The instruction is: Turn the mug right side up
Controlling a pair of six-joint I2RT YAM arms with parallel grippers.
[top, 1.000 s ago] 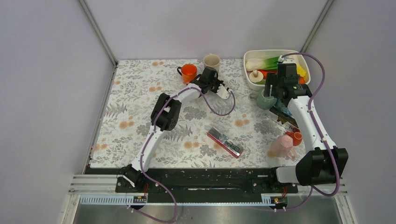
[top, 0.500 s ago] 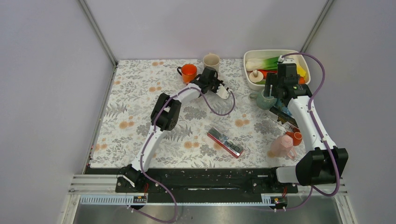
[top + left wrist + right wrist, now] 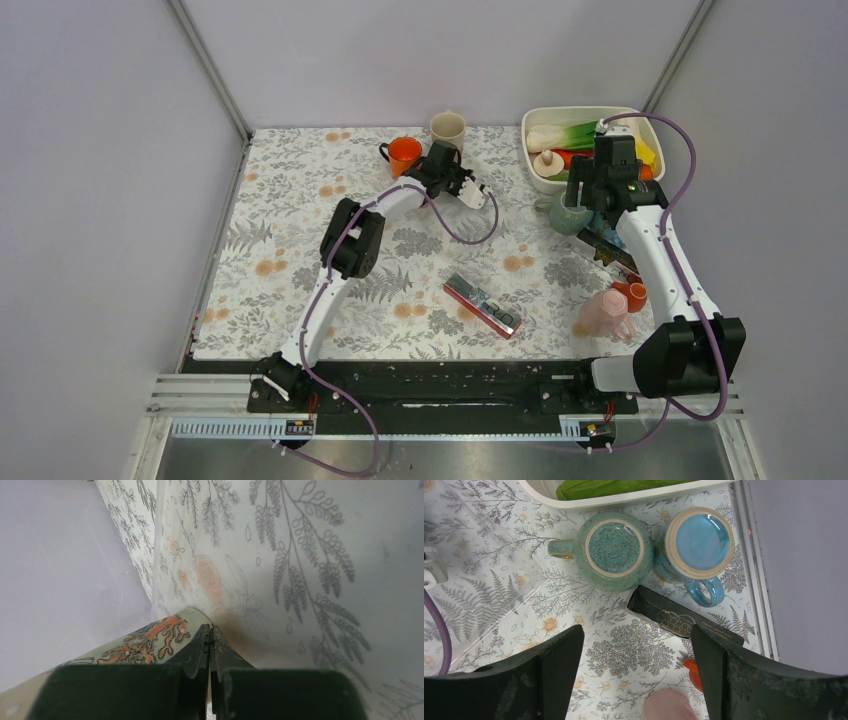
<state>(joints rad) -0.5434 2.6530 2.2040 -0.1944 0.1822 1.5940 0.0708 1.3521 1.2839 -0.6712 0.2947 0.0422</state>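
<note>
On the flowered surface [image 3: 290, 250], at the upper middle of the overhead view, an orange cup [image 3: 404, 153] stands just left of the cream mug [image 3: 447, 128]. The left gripper [image 3: 209, 630] sits right against the mug's painted side, jaws pressed together. At the upper right, the right gripper [image 3: 636, 635] hangs with jaws spread wide over a green mug [image 3: 614, 550] and a blue mug [image 3: 701, 542], both base-up.

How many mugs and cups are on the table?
6: an orange mug and a beige mug at the far edge, a speckled green mug and a blue mug by the white tub, a pink cup and small orange cup at the right. More may be hidden.
</note>
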